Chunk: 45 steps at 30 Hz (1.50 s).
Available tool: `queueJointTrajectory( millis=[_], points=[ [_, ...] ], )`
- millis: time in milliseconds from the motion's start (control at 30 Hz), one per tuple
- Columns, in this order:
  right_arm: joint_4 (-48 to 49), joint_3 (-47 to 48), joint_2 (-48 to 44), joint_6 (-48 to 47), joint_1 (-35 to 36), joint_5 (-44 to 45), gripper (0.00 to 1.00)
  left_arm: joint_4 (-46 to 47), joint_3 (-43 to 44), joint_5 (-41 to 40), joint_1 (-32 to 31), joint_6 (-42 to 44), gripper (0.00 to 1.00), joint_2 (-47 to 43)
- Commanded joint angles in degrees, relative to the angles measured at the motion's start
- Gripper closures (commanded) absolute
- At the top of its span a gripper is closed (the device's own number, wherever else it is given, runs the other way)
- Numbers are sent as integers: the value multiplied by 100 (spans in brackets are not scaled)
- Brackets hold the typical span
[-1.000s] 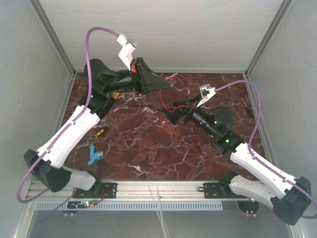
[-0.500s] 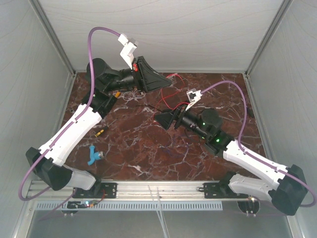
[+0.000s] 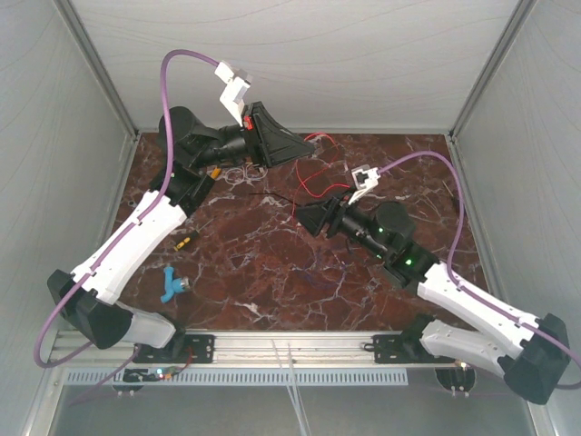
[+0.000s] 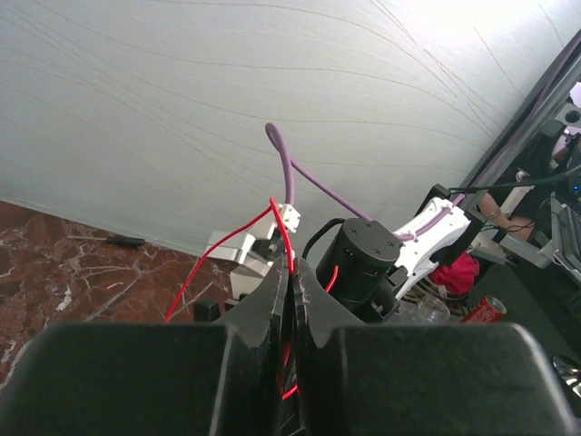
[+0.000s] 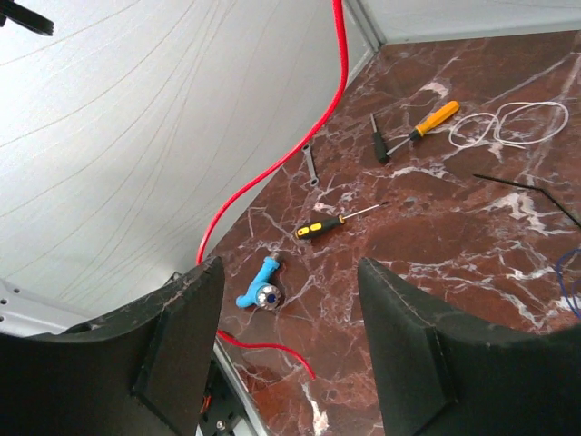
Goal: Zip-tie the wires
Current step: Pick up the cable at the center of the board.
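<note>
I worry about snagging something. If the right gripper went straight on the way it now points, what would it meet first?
Most likely the red wire, which hangs just ahead of the right gripper, though depth is unclear. Past it lies the marble table, near the blue tool.

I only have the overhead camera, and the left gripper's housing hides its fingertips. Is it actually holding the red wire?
Observer: Yes. In the left wrist view the left gripper is shut, with the red wire pinched in it.
Operator: Has the right gripper got anything?
Observer: No. The right wrist view shows the right gripper with its jaws apart and nothing clamped. The red wire only passes behind one of its fingers.
Operator: Is there any other wire near it?
Observer: What looks like a thin blue strand curves in at that view's right edge.
</note>
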Motion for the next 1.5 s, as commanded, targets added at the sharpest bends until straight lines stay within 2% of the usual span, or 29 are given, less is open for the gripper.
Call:
queueJointTrajectory(
  millis=[0, 367, 900, 1000, 1033, 1133, 1200, 1333, 1467],
  points=[
    [-261, -142, -394, -71, 29, 415, 43, 138, 232, -24, -29, 142, 100, -6],
    [-434, -29, -765, -156, 40, 252, 42, 158, 205, -32, -29, 142, 100, -12],
    [89, 258, -106, -54, 162, 40, 42, 222, 186, -9, -28, 73, 100, -22],
    [142, 351, 79, -53, 192, 54, 50, 204, 193, -8, -29, 80, 100, -29],
    [132, 376, 127, -49, 194, 55, 57, 185, 204, -15, -29, 92, 100, -34],
    [38, 364, 147, -38, 201, 107, 87, 84, 215, -40, -27, 171, 100, -66],
    [-143, 320, 49, -13, 198, 213, 100, -16, 208, -94, -25, 257, 100, -88],
    [-917, 158, -443, -2, 203, 557, 100, -452, 239, -220, -20, 548, 100, -94],
    [-2132, -76, -1110, 144, 200, 1041, 100, -1450, 497, -442, 3, 1143, 100, 119]
  ],
)
